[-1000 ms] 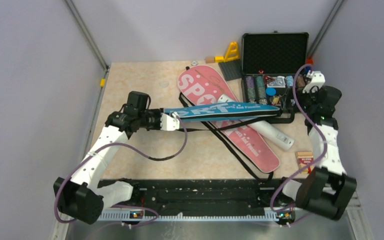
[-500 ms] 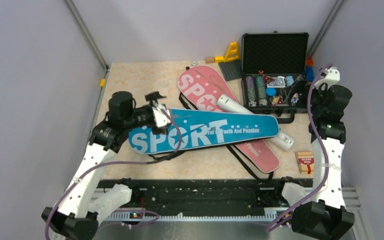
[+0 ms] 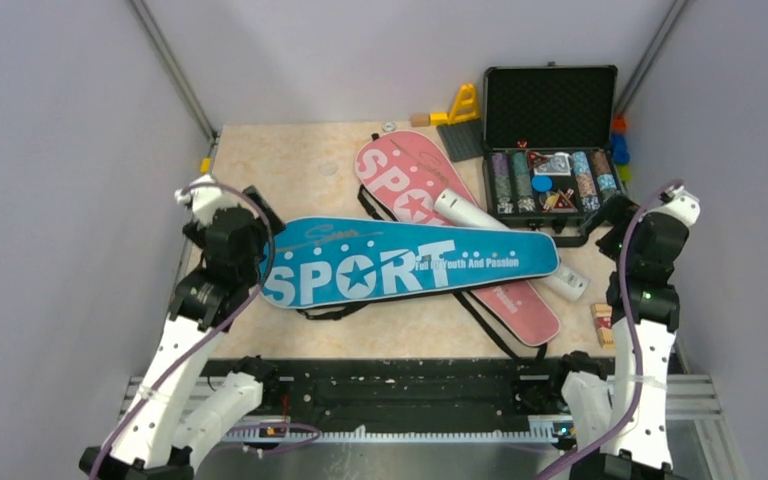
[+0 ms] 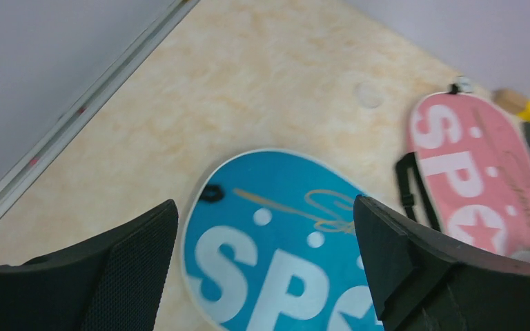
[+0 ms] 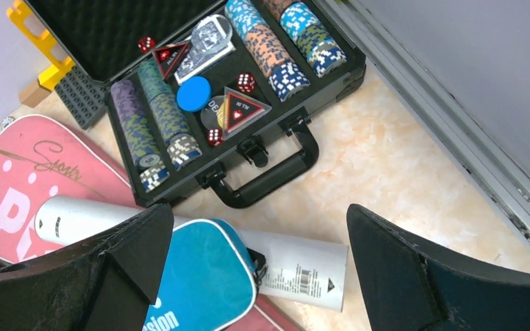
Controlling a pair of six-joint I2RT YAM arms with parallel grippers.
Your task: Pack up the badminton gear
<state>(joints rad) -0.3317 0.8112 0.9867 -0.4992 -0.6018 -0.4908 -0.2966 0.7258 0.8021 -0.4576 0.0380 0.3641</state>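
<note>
Blue racket-shaped fabric "SPORT" cover (image 3: 410, 262), held up on edge a second ago, now lies flat on the beige counter (image 3: 290, 160), across the pink racket-shaped cover (image 3: 400, 170) and white cylindrical tube (image 3: 465, 213). The left end effector (image 4: 262, 227) and right end effector (image 5: 262, 234) gape wide, empty, pulled back. This step looks finished.

blue cover (image 3: 400, 262) lies across pink cover (image 3: 400, 175) and white tube (image 3: 470, 213), hiding the middle of each; small box (image 3: 601, 325), near right, is half hidden behind right arm (image 3: 650, 300); its print is unreadable.
</note>
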